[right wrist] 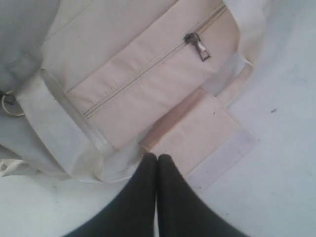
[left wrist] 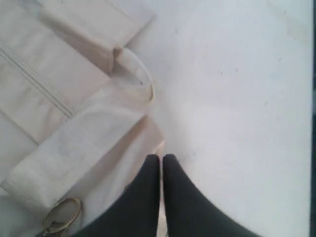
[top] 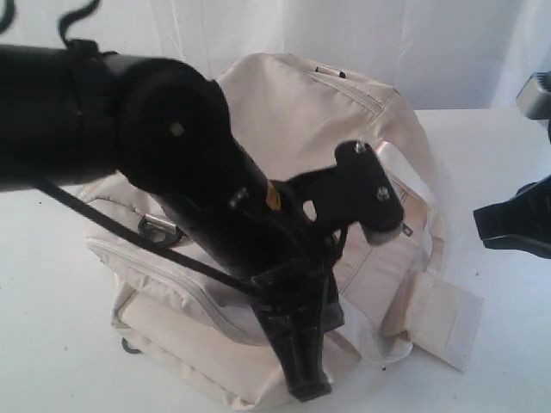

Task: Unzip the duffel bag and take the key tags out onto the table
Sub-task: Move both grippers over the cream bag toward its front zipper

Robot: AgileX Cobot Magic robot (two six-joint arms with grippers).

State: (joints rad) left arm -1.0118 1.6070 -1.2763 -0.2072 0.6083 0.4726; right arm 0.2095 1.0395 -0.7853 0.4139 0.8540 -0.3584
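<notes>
The cream duffel bag lies zipped in the middle of the white table. My left gripper hangs over the bag's near end, fingers pressed together and holding nothing, its tips at the bag's edge beside a webbing strap. My right gripper hovers to the right of the bag and is shut too, high above the table. A side pocket's zipper pull lies closed beyond it. The key tags are out of sight.
A loose strap pad lies on the table at the bag's right. Metal D-rings hang on the straps. My left arm blocks much of the bag in the exterior view. White curtain behind.
</notes>
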